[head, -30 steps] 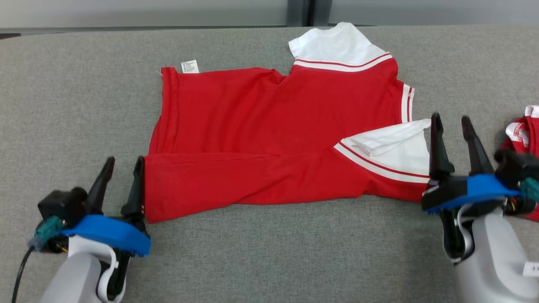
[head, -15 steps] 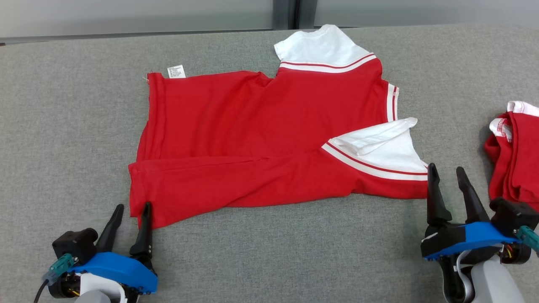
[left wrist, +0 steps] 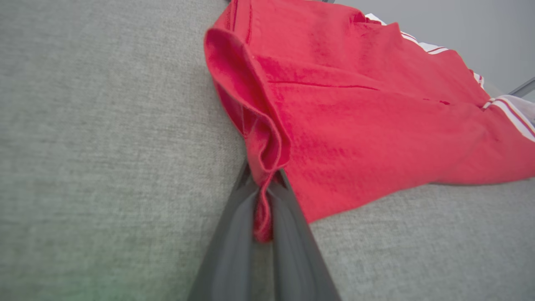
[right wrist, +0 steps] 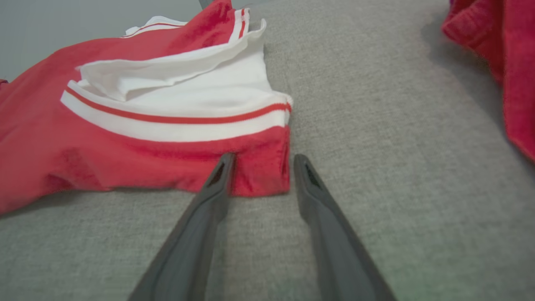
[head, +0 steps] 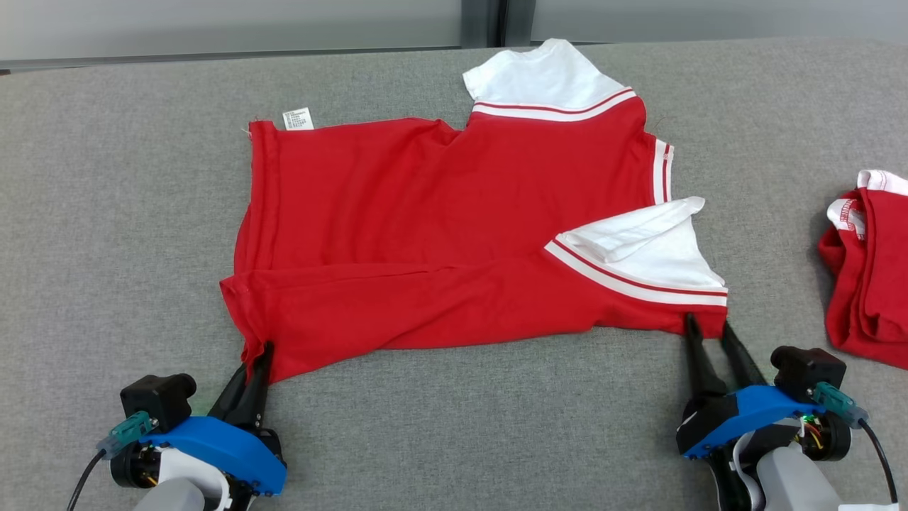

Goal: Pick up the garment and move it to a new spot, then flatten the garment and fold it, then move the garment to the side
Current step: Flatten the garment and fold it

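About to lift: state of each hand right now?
Left hand: shut on the red shirt's hem corner.
Right hand: open, straddling the shirt's sleeve-side corner.

Red garment (head: pixel 440 206) with white sleeves (head: pixel 553 74) striped red, grey cloth table (head: pixel 106 213), second red-and-white garment (head: pixel 869 284).

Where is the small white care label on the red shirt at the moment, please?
In the head view, the care label sticks out from the far left corner of the red shirt, lying on the grey table.

Grey fabric-covered table (head: pixel 440 433); pale grey wall (head: pixel 213 25) behind, dark vertical strip (head: pixel 484 21); even light.
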You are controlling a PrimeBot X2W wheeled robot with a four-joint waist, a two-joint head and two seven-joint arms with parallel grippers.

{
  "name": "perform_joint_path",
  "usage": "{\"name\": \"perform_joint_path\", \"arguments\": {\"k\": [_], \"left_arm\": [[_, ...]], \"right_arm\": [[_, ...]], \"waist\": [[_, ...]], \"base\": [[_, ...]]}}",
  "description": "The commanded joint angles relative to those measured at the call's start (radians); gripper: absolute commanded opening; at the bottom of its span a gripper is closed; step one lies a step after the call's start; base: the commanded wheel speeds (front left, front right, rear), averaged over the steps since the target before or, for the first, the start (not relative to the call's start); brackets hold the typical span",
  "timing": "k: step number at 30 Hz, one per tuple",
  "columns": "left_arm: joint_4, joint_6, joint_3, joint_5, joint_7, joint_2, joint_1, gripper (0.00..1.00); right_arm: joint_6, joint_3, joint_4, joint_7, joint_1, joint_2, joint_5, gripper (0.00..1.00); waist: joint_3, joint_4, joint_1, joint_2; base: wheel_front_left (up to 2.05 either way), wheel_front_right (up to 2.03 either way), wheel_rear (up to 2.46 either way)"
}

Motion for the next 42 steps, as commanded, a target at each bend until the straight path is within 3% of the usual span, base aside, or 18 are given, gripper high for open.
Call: {"name": "perform_joint_path", "arguments": {"k": [1,8,13,22,27,28,29,30,38,42], "left_arm": [[0.014,-0.005,-0.033,-0.018,0.019,-0.018,0.008,0.00],[-0.013,-0.004,0.033,-0.024,0.012,0.003,0.019,0.00],[-0.006,-0.003,0.096,-0.001,0.011,-0.012,0.052,0.00],[0.090,-0.002,0.054,0.019,0.011,-0.048,0.171,0.00],[0.133,-0.002,0.075,0.032,0.011,-0.067,0.223,0.00],[0.136,-0.001,0.093,0.043,0.010,-0.069,0.225,0.44],[0.142,-0.001,0.110,0.055,0.010,-0.076,0.229,0.89],[0.136,-0.001,0.125,0.074,0.010,-0.079,0.227,1.00],[0.052,0.013,0.309,0.298,0.010,-0.085,0.124,1.00],[0.042,0.011,0.340,0.403,0.010,-0.088,0.013,1.00]], "right_arm": [[0.002,0.015,0.035,0.012,0.002,0.008,0.000,0.00],[0.001,-0.030,-0.005,0.007,0.004,0.003,0.006,0.00],[0.001,-0.059,-0.036,0.006,0.051,0.002,0.006,0.00],[0.001,-0.069,-0.052,0.005,0.224,0.000,0.035,0.00],[0.001,-0.065,-0.055,0.004,0.305,0.000,0.062,0.00],[0.000,-0.063,-0.045,0.004,0.313,0.000,0.070,0.20],[0.000,-0.062,-0.043,0.004,0.312,0.000,0.083,0.86],[0.000,-0.062,-0.044,0.004,0.305,-0.001,0.087,1.00],[0.001,-0.070,-0.121,0.004,0.207,0.002,0.035,1.00],[0.001,-0.041,-0.152,0.004,0.141,0.002,0.018,1.00]], "waist": [[-0.003,0.004,0.0002,0.0004],[-0.045,0.012,0.0002,0.0004],[-0.116,0.011,0.0002,0.0004],[-0.289,0.020,0.0002,0.0004],[-0.307,0.026,0.0002,0.0004],[-0.305,0.027,0.0002,0.0004],[-0.299,0.027,0.0002,0.0004],[-0.293,0.027,0.0002,0.0004],[-0.200,0.016,0.0002,0.0004],[-0.142,0.001,0.0002,0.0004]], "base": [[0.00,0.00,0.00],[0.00,0.00,0.00],[0.00,0.00,0.00],[0.00,0.00,0.00],[0.00,0.00,0.00],[0.00,0.00,0.00],[0.00,0.00,0.00],[0.00,0.00,0.00],[0.00,0.00,0.00],[0.00,0.00,0.00]]}}
